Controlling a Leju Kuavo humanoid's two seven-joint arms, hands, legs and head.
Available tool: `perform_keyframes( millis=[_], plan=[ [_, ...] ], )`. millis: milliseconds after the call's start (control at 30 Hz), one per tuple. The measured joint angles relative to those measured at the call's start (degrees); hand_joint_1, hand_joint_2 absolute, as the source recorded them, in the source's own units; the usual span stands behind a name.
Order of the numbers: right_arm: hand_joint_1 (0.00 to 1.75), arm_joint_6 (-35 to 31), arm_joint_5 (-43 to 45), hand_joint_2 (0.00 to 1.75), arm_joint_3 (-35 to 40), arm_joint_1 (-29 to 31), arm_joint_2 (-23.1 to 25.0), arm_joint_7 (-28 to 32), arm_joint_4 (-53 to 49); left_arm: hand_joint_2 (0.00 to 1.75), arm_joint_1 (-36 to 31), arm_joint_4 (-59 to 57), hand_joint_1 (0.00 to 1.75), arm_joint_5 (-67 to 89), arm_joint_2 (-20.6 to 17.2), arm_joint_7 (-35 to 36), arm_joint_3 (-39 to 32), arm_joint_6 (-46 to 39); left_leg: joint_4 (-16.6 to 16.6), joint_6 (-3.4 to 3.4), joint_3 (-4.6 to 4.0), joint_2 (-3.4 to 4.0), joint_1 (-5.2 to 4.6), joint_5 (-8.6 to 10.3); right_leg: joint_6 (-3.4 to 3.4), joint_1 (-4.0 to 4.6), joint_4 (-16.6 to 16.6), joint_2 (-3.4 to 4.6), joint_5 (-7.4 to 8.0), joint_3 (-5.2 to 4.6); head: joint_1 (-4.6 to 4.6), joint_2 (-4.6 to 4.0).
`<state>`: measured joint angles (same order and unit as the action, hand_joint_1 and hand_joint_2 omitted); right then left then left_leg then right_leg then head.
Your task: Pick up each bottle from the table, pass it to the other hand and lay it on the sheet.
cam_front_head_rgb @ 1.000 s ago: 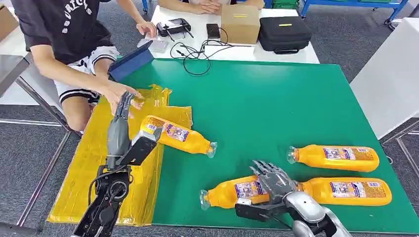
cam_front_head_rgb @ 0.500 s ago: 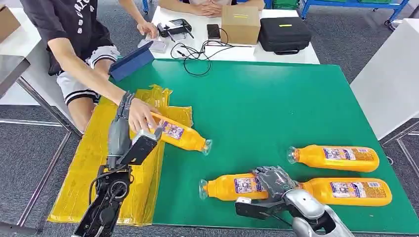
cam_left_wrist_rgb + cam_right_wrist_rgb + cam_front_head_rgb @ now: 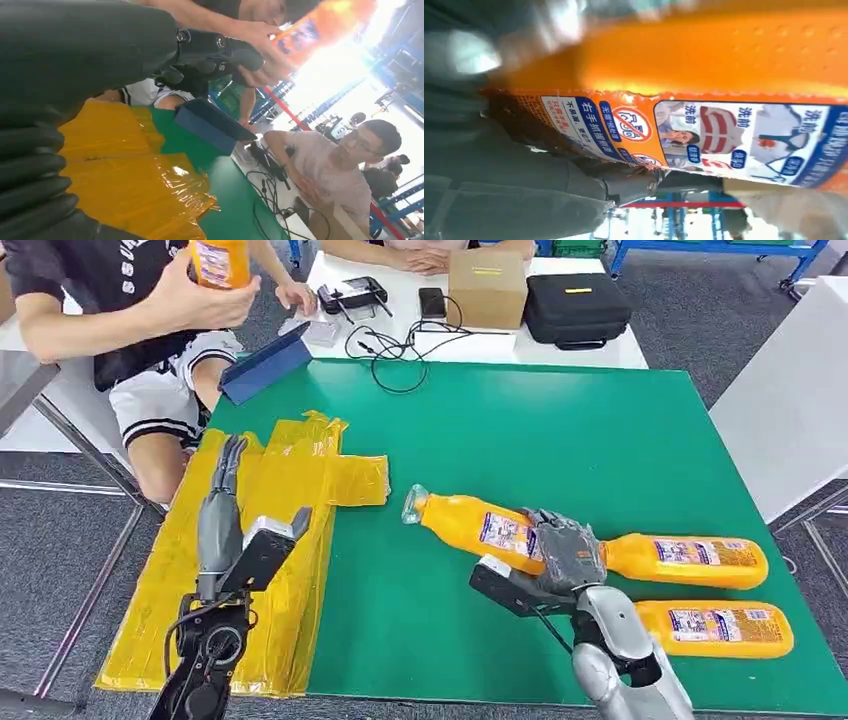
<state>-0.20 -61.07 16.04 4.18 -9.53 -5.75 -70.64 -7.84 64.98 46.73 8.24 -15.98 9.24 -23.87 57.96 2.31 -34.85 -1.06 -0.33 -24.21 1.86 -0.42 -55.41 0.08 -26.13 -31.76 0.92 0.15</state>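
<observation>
My right hand [image 3: 562,558] grips an orange bottle [image 3: 468,524] around its labelled middle and holds it tilted above the green table [image 3: 560,430], cap toward the yellow sheet [image 3: 290,485]. The right wrist view shows that bottle's label [image 3: 724,135] close against my right hand [image 3: 499,165]. Two more orange bottles [image 3: 690,560] [image 3: 715,628] lie on the table at the right. My left hand [image 3: 225,525] hovers open over the sheet, fingers stretched out. A person at the far left holds another orange bottle [image 3: 220,260] up in the air; the left wrist view shows it [image 3: 320,30] beyond my left hand's fingers [image 3: 215,50].
The person sits close to the sheet's far left corner. A blue folder [image 3: 265,365] leans at the table's far left edge. Behind it a white table holds cables [image 3: 395,350], a cardboard box [image 3: 487,285] and a black case [image 3: 575,308]. Another white table [image 3: 790,390] stands at the right.
The person picked the bottle off the sheet and raised it away. My right hand closed on the near bottle and lifted it up and away from the front edge. My left hand stayed open.
</observation>
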Motion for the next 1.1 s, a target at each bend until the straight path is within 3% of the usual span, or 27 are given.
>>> perform_keyframes(
  millis=[200, 467, 767, 1100],
  plan=[
    [1.75, -7.00, 6.37, 1.75, -4.72, -0.67, 4.18, 4.57, -2.80, 1.75, 1.92, 3.90, 0.00, -1.95, 0.66, -2.52, -0.35, 1.77, 0.00, 0.00, -0.04, -0.01, -0.03, 0.00, 0.00, -0.04, 0.00, 0.00, 0.00, -0.03, 0.00, 0.00],
    [1.75, -16.51, 20.51, 1.75, -9.59, -1.90, 9.00, 14.11, -8.85, 1.75, 4.93, 16.77, 0.00, -17.41, 1.16, -2.97, 2.08, 17.43, 0.00, 0.00, -0.05, 0.01, -0.03, 0.00, 0.00, -0.03, 0.00, 0.00, 0.00, -0.05, -0.02, 0.00],
    [1.75, -22.19, 30.27, 1.75, -7.85, 1.21, 12.85, 24.90, -9.57, 1.75, 3.83, 24.35, 0.00, -28.76, -0.15, -2.75, 8.67, 28.04, 0.00, 0.00, 0.00, 0.06, -0.01, 0.03, -0.01, -0.01, -0.02, 0.00, 0.01, -0.01, 0.00, 0.00],
    [1.75, -23.28, 32.70, 1.75, -1.64, 6.39, 14.99, 26.80, -5.90, 1.75, 0.44, 25.66, 0.00, -31.98, -1.27, -2.19, 12.81, 29.18, 0.00, 0.02, 0.01, 0.00, -0.02, 0.05, 0.00, -0.02, -0.02, 0.00, 0.01, 0.03, 0.00, 0.00]
  ],
)
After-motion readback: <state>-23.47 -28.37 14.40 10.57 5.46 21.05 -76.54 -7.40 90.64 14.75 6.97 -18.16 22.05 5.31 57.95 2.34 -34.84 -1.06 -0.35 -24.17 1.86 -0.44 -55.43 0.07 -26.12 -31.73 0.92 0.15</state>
